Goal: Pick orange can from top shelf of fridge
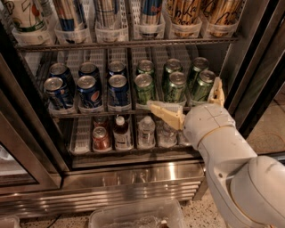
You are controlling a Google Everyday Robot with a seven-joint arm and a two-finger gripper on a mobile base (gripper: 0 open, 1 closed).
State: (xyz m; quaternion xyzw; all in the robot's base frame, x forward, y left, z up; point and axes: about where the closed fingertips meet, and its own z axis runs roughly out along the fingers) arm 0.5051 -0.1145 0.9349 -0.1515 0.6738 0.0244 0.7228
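Orange-gold, slim and upright, the orange can [186, 11] waits untouched.
It stands above the green cans [173, 84] in a clear plastic lane tray [185, 30] on the top shelf [133, 44] of the steel fridge [133, 182], kept in file. The gripper [183, 94] hovers before the green cans, tan fingers [164, 115] spread wide, empty, seemingly ready to rise.

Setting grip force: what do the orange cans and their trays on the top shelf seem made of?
Orange can: probably thin metal, glossy printed skin catching light. Trays: clear plastic, can bases show through. The gripper, open, is lower, before the green cans; fingers look matte tan plastic.
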